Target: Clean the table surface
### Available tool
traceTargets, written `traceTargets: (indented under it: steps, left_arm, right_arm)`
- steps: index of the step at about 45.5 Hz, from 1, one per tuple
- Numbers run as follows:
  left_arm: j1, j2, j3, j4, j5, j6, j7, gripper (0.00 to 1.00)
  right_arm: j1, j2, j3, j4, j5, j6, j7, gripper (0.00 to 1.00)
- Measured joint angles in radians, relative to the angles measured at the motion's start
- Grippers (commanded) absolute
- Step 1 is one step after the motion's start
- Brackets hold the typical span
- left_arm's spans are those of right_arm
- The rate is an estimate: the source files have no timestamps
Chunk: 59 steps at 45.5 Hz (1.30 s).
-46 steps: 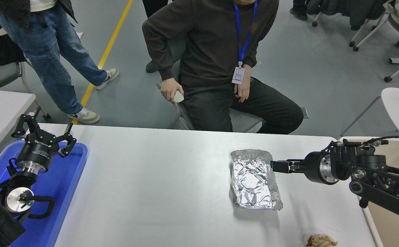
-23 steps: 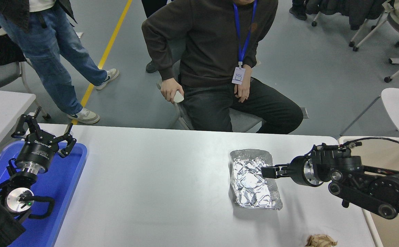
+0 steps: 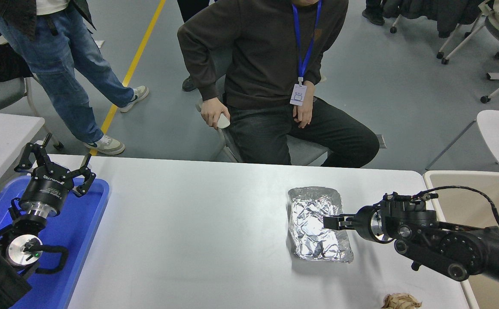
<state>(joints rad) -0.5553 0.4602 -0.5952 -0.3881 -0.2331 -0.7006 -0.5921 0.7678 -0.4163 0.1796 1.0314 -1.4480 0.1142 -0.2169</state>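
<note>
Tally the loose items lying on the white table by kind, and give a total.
Crumpled foil tray: 1
Crumpled brown paper wad, at the near edge: 1
Total: 2
</note>
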Motion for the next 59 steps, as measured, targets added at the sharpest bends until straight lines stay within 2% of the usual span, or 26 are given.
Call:
traceTargets:
  steps: [9,14,19,31,35,38,50,52,53,56,59]
  left_arm:
    - [0.0,0.0,0.0,0.0,0.0,0.0,0.0,1.0]
    - [0.0,0.0,0.0,0.0,0.0,0.0,0.0,1.0]
    - [0.0,0.0,0.0,0.0,0.0,0.0,0.0,1.0]
    - [0.0,0.0,0.0,0.0,0.0,0.0,0.0,1.0]
    - [0.0,0.0,0.0,0.0,0.0,0.0,0.0,1.0]
    - [0.0,0.0,0.0,0.0,0.0,0.0,0.0,1.0]
    - [0.0,0.0,0.0,0.0,0.0,0.0,0.0,1.0]
    - [0.0,0.0,0.0,0.0,0.0,0.0,0.0,1.0]
    - [0.0,0.0,0.0,0.0,0.0,0.0,0.0,1.0]
    - [0.0,0.0,0.0,0.0,0.0,0.0,0.0,1.0]
    - [0.0,0.0,0.0,0.0,0.0,0.0,0.0,1.0]
  right_arm:
    - [-0.015,0.019,-0.001,-0.03,0.0,-0.027,0.002,0.97]
    - [-0.021,0.028,-0.001,-0.039,0.0,-0.036,0.002,0.87]
    - [-0.027,0.034,-0.001,-0.046,0.0,-0.042,0.002,0.83]
    - [-0.038,0.04,-0.007,-0.059,0.0,-0.063,0.002,0.81]
    - [-0.04,0.042,-0.017,-0.064,-0.001,-0.072,0.002,0.7]
    - [-0.041,0.045,-0.025,-0.069,-0.001,-0.08,0.003,0.57]
    - [-0.043,0.052,-0.044,-0.082,0.0,-0.094,0.003,0.25]
    - [-0.043,0.052,-0.045,-0.083,0.0,-0.095,0.004,0.11]
    - [-0.043,0.052,-0.046,-0.083,0.0,-0.095,0.004,0.08]
    - [-0.043,0.053,-0.047,-0.084,0.0,-0.096,0.004,0.0]
    - [-0.043,0.053,-0.048,-0.084,0.0,-0.097,0.005,0.0]
